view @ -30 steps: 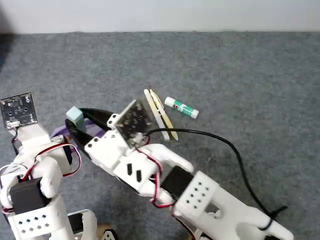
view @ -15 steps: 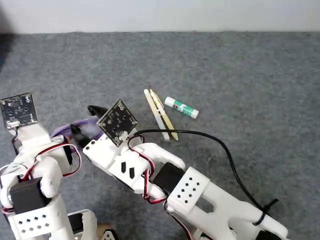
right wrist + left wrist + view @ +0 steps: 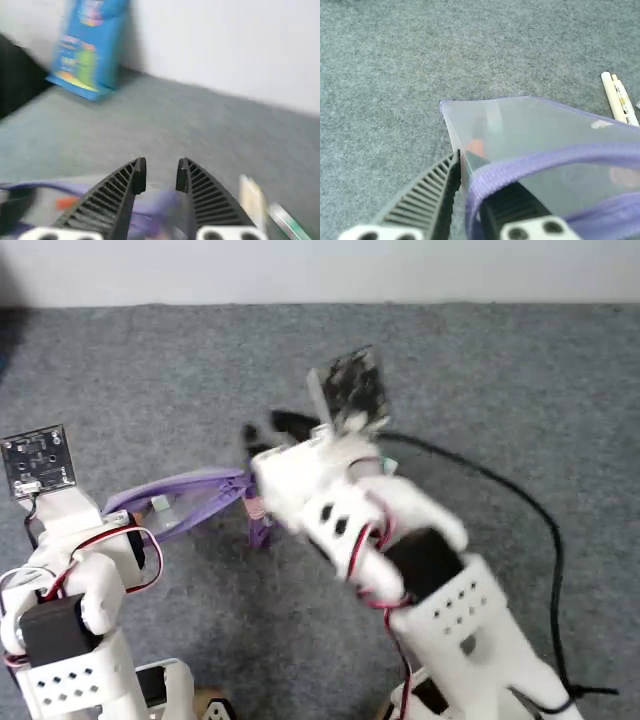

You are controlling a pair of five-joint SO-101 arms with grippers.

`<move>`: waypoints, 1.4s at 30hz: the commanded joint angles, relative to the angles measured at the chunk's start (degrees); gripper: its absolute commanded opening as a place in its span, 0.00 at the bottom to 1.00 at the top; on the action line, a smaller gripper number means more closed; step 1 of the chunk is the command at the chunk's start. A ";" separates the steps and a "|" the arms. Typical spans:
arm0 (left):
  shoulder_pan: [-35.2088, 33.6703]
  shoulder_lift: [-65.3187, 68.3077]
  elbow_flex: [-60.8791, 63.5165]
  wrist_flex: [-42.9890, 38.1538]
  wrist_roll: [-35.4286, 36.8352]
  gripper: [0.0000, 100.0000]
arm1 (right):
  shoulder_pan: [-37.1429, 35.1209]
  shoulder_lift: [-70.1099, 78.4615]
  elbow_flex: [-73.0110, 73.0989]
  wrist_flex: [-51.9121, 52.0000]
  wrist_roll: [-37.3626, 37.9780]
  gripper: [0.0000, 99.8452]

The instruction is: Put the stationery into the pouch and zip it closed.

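Grey carpeted desk (image 3: 500, 390): white right arm (image 3: 340, 510) is swinging up off the clear purple-zipped plastic pouch (image 3: 195, 490), its fingers (image 3: 112, 200) slightly parted, empty. Left fingers (image 3: 432, 190) are clamping the pouch's end. Cream pens (image 3: 616, 96) are still lying outside, likely next.

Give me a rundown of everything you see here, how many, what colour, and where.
pouch: one, clear with purple zip, between the arms.
orange item: one, inside the pouch by the gripped corner; too unclear to name.
pens: two, cream and white, side by side beyond the pouch.
blue box: one, against the wall.
cable: one, black, trailing from the right arm.
table: one, grey carpet.
left gripper: black fingers, shut on the pouch's corner.
right gripper: black fingers, slightly open above the pouch.
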 commanded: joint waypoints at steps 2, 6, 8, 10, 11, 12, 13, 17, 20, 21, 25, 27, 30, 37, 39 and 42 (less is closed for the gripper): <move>0.18 0.62 -0.40 -1.05 0.53 0.01 | 9.36 7.78 -8.88 8.48 -0.97 0.11; 0.18 0.62 -0.40 -1.05 0.53 0.01 | 12.18 17.19 -11.34 10.51 -0.62 0.11; 0.18 0.62 -0.40 -1.05 0.53 0.01 | 12.35 22.02 -12.57 10.86 -0.35 0.11; 0.18 0.53 -0.40 -1.05 0.53 0.01 | 12.18 27.30 -13.89 10.77 1.58 0.13; 0.18 0.44 -0.40 -1.05 0.53 0.01 | 12.00 30.20 -14.86 10.77 2.64 0.16; 0.18 0.44 -0.40 -1.05 0.53 0.01 | 11.91 33.36 -16.09 10.86 3.43 0.18; 0.18 0.35 -0.40 -1.05 0.53 0.01 | 11.91 36.62 -17.49 10.86 4.04 0.21; 0.18 0.26 -0.40 -1.05 0.53 0.01 | 12.26 49.36 -25.76 14.02 6.51 0.25; 0.18 0.26 -0.40 -1.05 0.53 0.01 | 12.26 58.51 -34.11 18.77 6.68 0.25; 0.18 0.26 -0.40 -1.05 0.53 0.01 | 12.26 61.41 -37.19 20.35 6.68 0.25; 0.18 0.26 -0.40 -1.05 0.53 0.01 | 12.35 71.78 -48.53 23.87 6.77 0.25; 0.18 0.26 -0.40 -1.05 0.53 0.01 | 12.35 76.26 -53.45 24.40 6.77 0.25; 0.18 0.26 -0.40 -1.05 0.53 0.01 | 12.35 82.15 -59.87 25.89 8.53 0.25; 0.18 0.26 -0.40 -1.05 0.53 0.01 | 13.14 92.35 -70.24 26.86 9.58 0.25; 0.18 0.26 -0.40 -1.05 0.53 0.01 | 13.58 94.29 -71.03 26.95 9.58 0.25; 0.18 0.26 -0.40 -1.05 0.53 0.01 | 13.67 95.87 -71.21 29.58 10.29 0.24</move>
